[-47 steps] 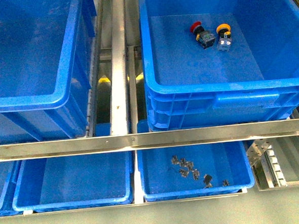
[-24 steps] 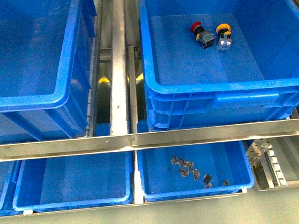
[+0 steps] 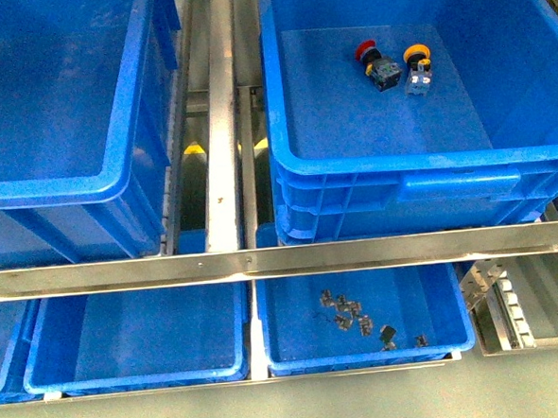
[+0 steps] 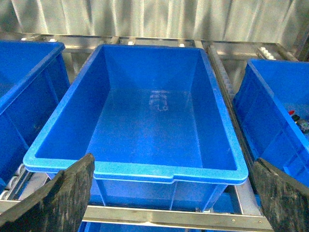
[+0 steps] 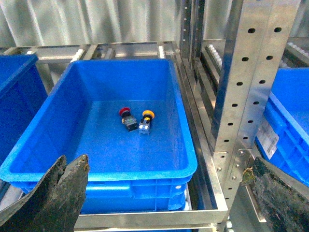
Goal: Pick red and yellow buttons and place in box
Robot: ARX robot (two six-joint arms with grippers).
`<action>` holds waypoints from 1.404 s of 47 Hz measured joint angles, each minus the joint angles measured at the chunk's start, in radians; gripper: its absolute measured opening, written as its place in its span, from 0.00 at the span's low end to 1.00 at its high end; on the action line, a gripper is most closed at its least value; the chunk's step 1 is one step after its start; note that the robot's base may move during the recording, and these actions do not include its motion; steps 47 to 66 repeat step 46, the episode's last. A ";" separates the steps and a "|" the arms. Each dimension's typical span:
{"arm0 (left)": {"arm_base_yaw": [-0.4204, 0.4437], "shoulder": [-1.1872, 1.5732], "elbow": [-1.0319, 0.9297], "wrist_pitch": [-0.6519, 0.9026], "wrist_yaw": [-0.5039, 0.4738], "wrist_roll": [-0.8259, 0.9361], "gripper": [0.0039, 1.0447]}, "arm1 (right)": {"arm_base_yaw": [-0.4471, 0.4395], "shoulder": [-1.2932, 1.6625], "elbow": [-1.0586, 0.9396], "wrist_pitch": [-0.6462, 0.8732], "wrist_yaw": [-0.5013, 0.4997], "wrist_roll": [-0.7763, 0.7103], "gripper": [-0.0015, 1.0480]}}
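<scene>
So both buttons are sitting inside the box [image 3: 428,167], the big deep blue crate on the upper right of the rack. The red button [image 3: 376,61] lies on the crate floor toward the far wall, and the yellow button [image 3: 417,68] is just beside it on the right, close enough that they might be touching but I can't really tell. Both are tipped over on their sides, caps pointing roughly toward the far wall.

The right wrist camera looks straight down into that same crate, and the pair shows near the middle of the floor, red one [image 5: 126,118] next to the yellow one [image 5: 146,121]. The right hand [image 5: 164,203] is spread wide, holding nothing, its dark fingers [image 5: 58,198] framing the near rim of the crate.

The left hand [image 4: 169,203] is wide open too and holds nothing, looking into the other deep crate [image 4: 140,169] on the left.

Down on the lower shelf, the shallow tray [image 3: 457,335] on the right has a handful of small dark metal bits [image 3: 347,311] scattered in it.
</scene>
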 joint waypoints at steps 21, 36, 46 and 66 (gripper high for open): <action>0.000 0.000 0.000 0.000 0.000 0.000 0.93 | 0.000 0.000 0.000 0.000 0.000 0.000 0.94; 0.000 0.000 0.000 0.000 0.000 0.000 0.93 | 0.000 0.000 0.000 0.000 0.000 0.000 0.94; 0.000 0.000 0.000 0.000 0.000 0.000 0.93 | 0.000 0.000 0.000 0.000 0.000 0.000 0.94; 0.000 0.000 0.000 0.000 0.000 0.000 0.93 | 0.000 0.000 0.000 0.000 0.000 0.000 0.94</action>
